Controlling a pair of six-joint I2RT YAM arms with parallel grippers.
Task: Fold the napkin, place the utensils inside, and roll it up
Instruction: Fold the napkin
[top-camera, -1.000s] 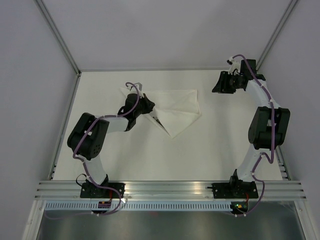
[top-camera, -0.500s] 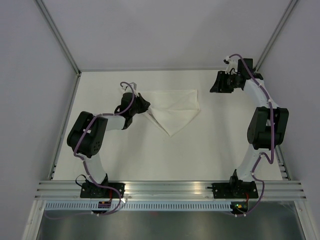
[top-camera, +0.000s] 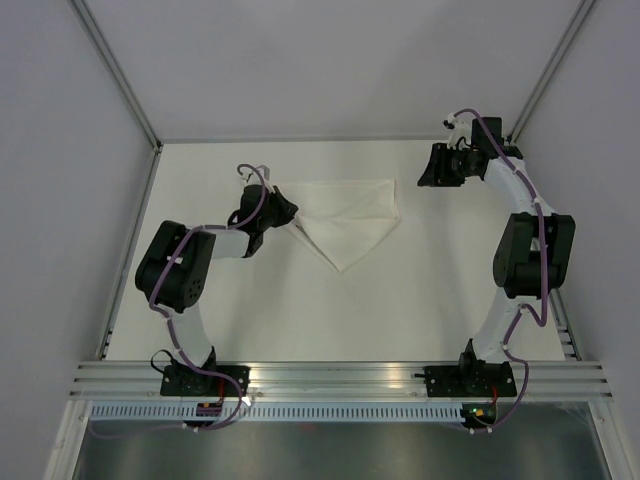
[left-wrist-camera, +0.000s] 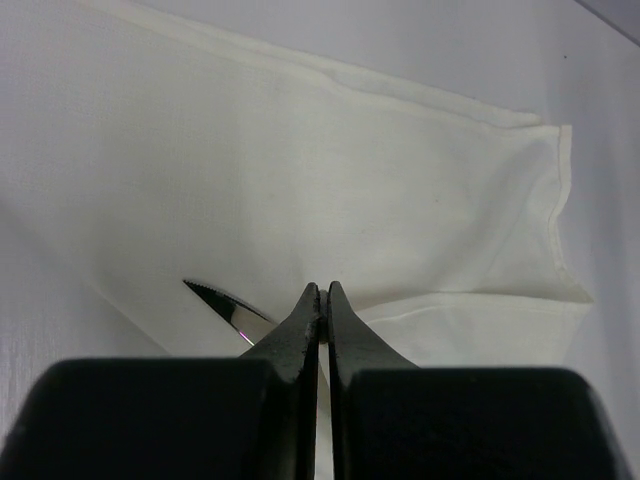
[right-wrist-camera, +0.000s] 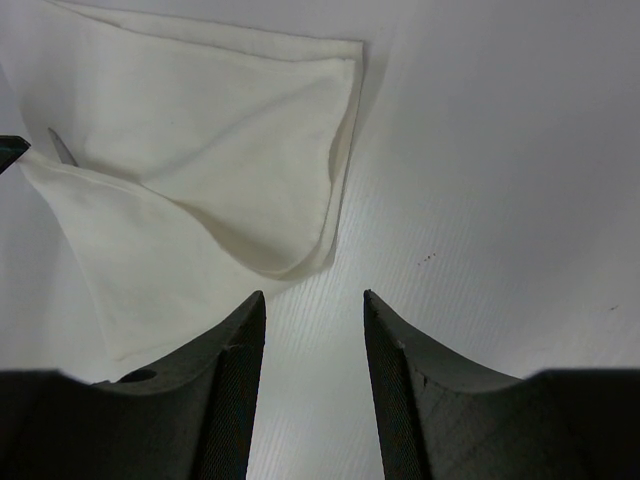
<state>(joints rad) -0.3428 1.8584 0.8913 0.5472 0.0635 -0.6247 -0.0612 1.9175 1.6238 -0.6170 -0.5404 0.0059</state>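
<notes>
Napkin (top-camera: 350, 215) lies folded into a white triangle on the far half of the tabletop (top-camera: 300, 310), about midway between the left and right edges; its long side runs along the far edge and its point faces the near edge. The left fingers (left-wrist-camera: 300, 335) are pressed shut on the napkin's left corner; just beside their tips the silver blade of the knife (left-wrist-camera: 226, 308) shows against the cloth, its handle hidden. The right fingers (right-wrist-camera: 232, 380) stand apart with nothing between them, over bare tabletop near the far right corner, clear of the napkin.
</notes>
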